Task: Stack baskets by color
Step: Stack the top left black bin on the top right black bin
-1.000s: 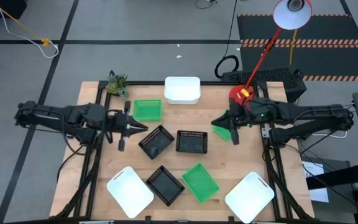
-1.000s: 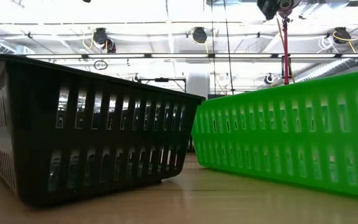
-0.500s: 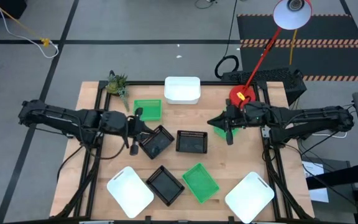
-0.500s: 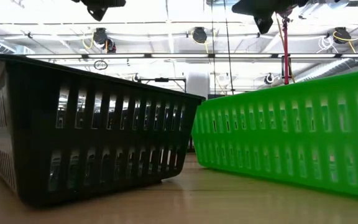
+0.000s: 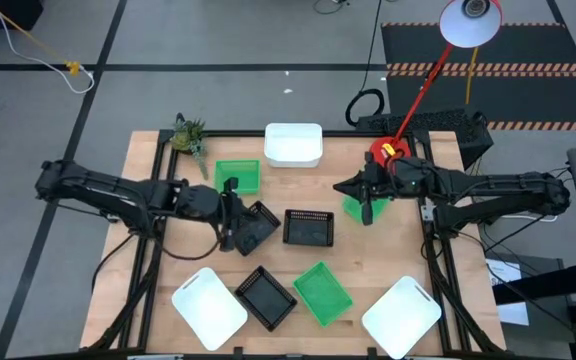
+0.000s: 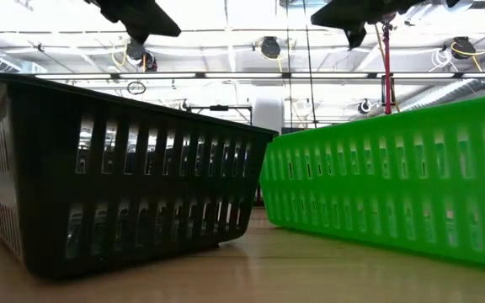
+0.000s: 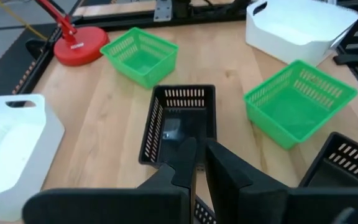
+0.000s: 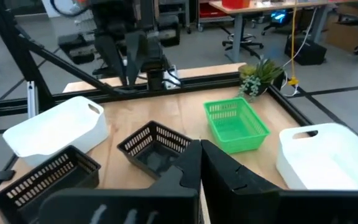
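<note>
Left gripper (image 5: 230, 212) | jaws nearly closed, gripping nothing, over black basket (image 5: 251, 227) | right gripper (image 5: 365, 204) | jaws closed, empty, above green basket (image 5: 354, 210)

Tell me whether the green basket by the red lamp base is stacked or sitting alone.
Alone. In the left wrist view the green basket sits empty on the bare table beside the red lamp base, nothing nested inside it.

The left gripper (image 5: 230, 212) covers part of a black basket (image 5: 253, 227) in the high view. The right gripper (image 5: 367, 203) hides most of a green basket (image 5: 352, 210) beside the red lamp base (image 5: 385, 152). In the low view, a near black basket (image 6: 116, 177) and green basket (image 6: 411, 181) block the far table, both cut by the edges.
</note>
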`<action>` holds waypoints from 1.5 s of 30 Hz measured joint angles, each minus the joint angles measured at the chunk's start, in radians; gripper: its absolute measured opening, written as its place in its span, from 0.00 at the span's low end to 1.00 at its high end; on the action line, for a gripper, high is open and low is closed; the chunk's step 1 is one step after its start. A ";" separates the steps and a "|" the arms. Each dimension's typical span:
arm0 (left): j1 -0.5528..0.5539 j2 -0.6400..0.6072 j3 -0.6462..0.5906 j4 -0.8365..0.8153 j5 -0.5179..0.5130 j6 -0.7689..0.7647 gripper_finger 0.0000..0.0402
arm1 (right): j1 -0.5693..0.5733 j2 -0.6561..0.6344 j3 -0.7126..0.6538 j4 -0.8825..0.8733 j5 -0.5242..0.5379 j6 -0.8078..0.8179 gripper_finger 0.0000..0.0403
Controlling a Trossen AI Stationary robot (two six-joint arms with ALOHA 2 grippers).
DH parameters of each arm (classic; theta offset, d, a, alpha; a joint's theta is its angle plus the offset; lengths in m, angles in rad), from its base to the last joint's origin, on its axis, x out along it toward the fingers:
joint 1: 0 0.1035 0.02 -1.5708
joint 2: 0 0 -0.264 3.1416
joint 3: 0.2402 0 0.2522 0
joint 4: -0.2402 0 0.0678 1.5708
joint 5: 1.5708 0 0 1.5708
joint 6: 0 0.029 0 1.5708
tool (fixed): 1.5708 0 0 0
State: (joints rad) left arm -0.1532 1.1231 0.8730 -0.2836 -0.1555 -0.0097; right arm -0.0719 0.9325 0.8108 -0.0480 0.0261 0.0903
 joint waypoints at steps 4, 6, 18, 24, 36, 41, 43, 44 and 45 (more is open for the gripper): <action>0.000 0.021 0.000 0.000 -0.001 0.000 0.09 | 0.000 0.000 0.000 0.015 -0.003 -0.006 0.00; 0.000 0.031 0.000 0.000 -0.002 0.000 0.09 | 0.000 0.000 0.000 0.019 -0.004 -0.006 0.00; -0.008 0.037 0.000 -0.006 -0.002 -0.027 0.11 | 0.001 0.000 0.000 0.012 -0.005 -0.006 0.00; -0.012 0.037 0.000 -0.047 -0.001 -0.065 0.25 | 0.002 0.000 0.000 0.003 -0.005 -0.006 0.00; -0.017 0.157 0.000 -0.060 -0.001 -0.159 0.40 | 0.002 0.000 0.001 -0.001 -0.031 -0.006 0.00; -0.024 0.242 0.000 -0.058 -0.010 -0.260 0.40 | 0.002 0.000 0.001 -0.001 -0.031 -0.006 0.00; -0.042 0.271 0.000 -0.072 -0.026 -0.335 0.40 | 0.002 0.000 0.001 -0.001 -0.031 -0.014 0.00; -0.058 0.281 0.000 -0.085 -0.041 -0.369 0.40 | 0.002 0.000 0.001 -0.002 -0.031 -0.022 0.00; -0.077 0.291 0.000 -0.089 -0.063 -0.392 0.40 | 0.002 0.000 0.001 -0.001 -0.031 -0.025 0.00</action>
State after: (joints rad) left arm -0.2297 1.4137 0.8726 -0.3727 -0.2185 -0.4017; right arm -0.0700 0.9329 0.8116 -0.0494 -0.0051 0.0652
